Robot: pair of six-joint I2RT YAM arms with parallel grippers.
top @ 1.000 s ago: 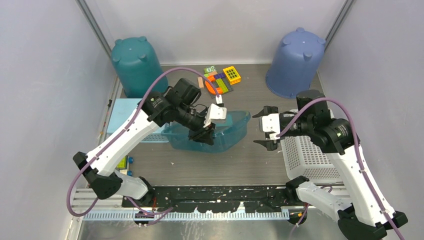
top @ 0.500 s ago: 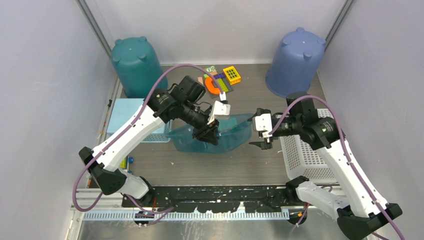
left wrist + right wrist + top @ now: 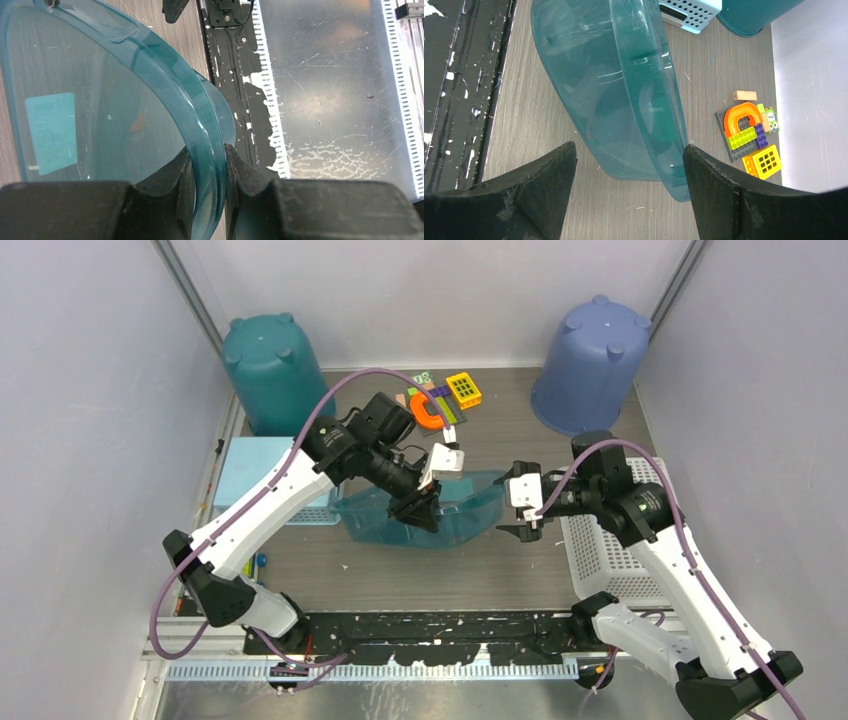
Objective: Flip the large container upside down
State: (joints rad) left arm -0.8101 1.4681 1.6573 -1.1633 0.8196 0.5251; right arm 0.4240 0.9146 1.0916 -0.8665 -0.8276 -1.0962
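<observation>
The large container point(image 3: 455, 512) is a clear teal plastic tub in the middle of the table, tilted. My left gripper point(image 3: 418, 502) is shut on its rim; in the left wrist view the rim point(image 3: 200, 125) runs between my two fingers point(image 3: 209, 165). My right gripper point(image 3: 521, 508) is open and empty just right of the tub. In the right wrist view the tub's right end point(image 3: 639, 100) reaches between my spread fingers point(image 3: 630, 165), right up against the right-hand one.
An upturned teal bucket point(image 3: 268, 365) stands back left and an upturned blue bucket point(image 3: 590, 362) back right. Coloured toy bricks point(image 3: 440, 400) lie behind the tub. A white perforated basket point(image 3: 610, 550) sits right, a light blue basket point(image 3: 250, 475) left.
My left gripper has barely moved and stays shut on the tub's rim, the tub's tilt about the same. My right gripper has moved left, closer to the tub's right end, staying open.
</observation>
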